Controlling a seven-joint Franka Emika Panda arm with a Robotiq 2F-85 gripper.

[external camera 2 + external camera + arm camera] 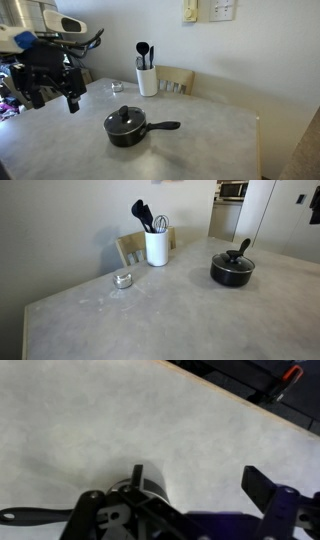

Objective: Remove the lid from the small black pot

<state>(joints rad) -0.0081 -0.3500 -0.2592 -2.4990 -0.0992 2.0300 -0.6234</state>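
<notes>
Lid [124, 117]: seated on the small black pot [126, 134], knob up.
Pot: on the tabletop [205, 140], toward its middle.
Gripper [54, 101]: jaws apart, empty, raised near a tabletop edge, well apart from the pot.
Utensil holder [147, 80]: by the wall-side edge.

grey table [150, 320] carries small black pot [232, 270], utensil holder [156, 248], metal cup [123, 279]
</notes>
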